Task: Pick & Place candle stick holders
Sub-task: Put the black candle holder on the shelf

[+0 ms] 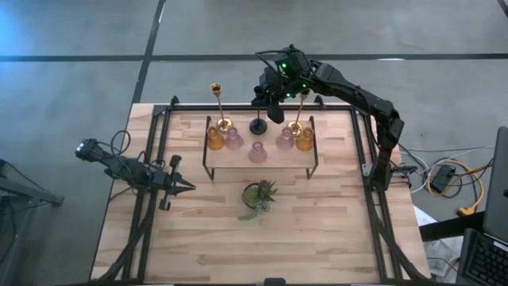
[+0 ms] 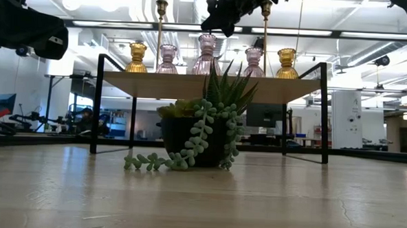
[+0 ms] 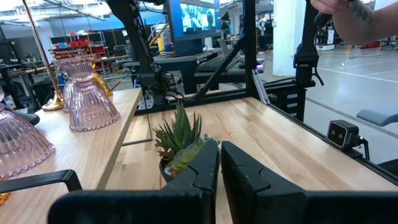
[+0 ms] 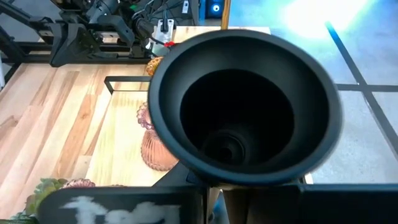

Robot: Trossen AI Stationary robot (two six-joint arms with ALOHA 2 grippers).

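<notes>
Black candle stick holder (image 1: 258,125) stood at the back middle of the raised shelf (image 1: 238,156), its cup filling the right wrist view. Right pincer (image 1: 272,102) sat at the stick's top, fingers nearly closed on it. Gold holders (image 1: 220,107) (image 1: 298,111) flanked it closely, pink glass holder (image 1: 256,151) and amber glass holder (image 1: 216,138) near them; little room at the shelf's back. Left pincer (image 1: 184,187) was shut, empty, well above the bench (image 1: 317,230), beside the plant (image 1: 259,195). Bench front was open.
</notes>
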